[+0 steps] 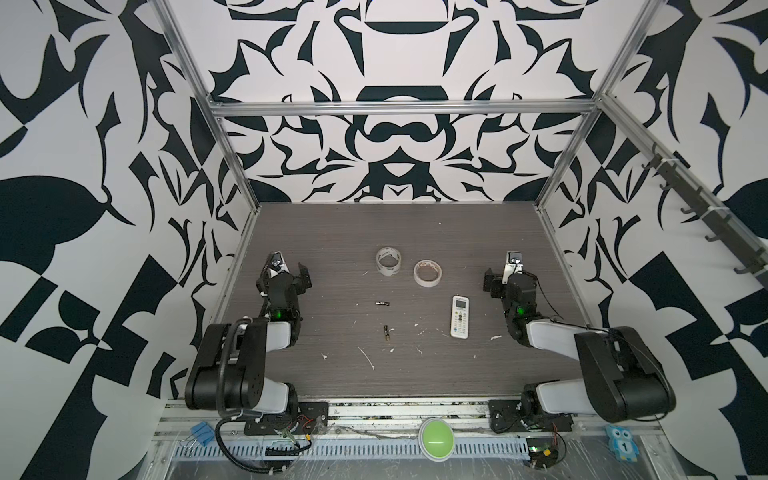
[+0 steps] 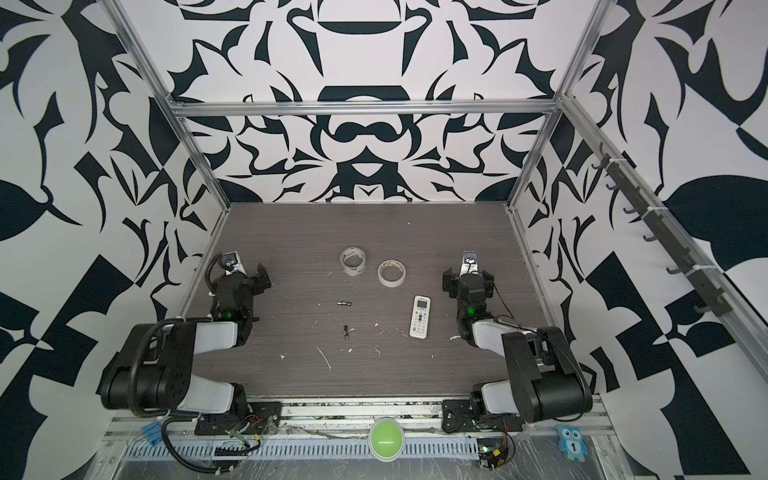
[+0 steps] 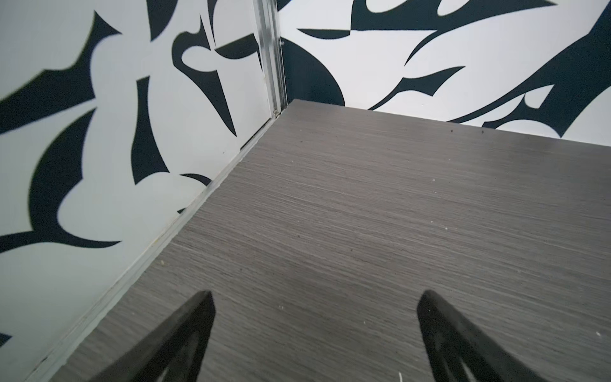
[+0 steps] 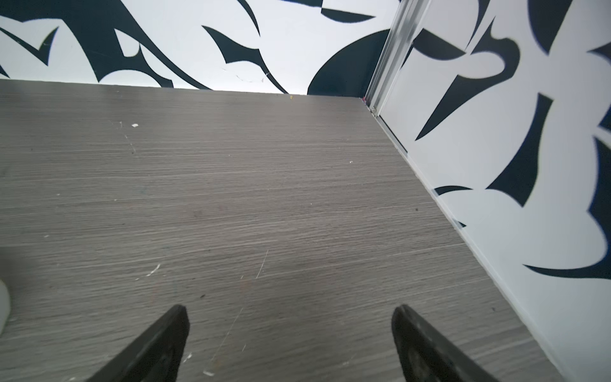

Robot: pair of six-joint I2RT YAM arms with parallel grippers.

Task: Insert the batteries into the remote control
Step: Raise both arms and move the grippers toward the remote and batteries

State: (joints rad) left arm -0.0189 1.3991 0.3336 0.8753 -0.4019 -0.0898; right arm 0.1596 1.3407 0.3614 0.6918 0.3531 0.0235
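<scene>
The white remote control (image 1: 459, 316) (image 2: 420, 316) lies face up, buttons showing, right of the table's middle. Two small dark batteries with gold ends lie apart left of it: one battery (image 1: 382, 304) (image 2: 343, 304) lies crosswise, the other battery (image 1: 387, 333) (image 2: 345, 333) points front to back. My left gripper (image 1: 286, 272) (image 3: 316, 297) hovers open over bare table at the left side. My right gripper (image 1: 509, 274) (image 4: 290, 311) hovers open at the right side, behind and to the right of the remote. Neither wrist view shows the remote or a battery.
Two tape rolls (image 1: 387, 261) (image 1: 427, 273) sit behind the batteries. White paint flecks (image 1: 368, 357) dot the front of the grey table (image 1: 374, 224). Patterned walls with metal posts close in three sides. A green button (image 1: 436, 438) sits on the front rail.
</scene>
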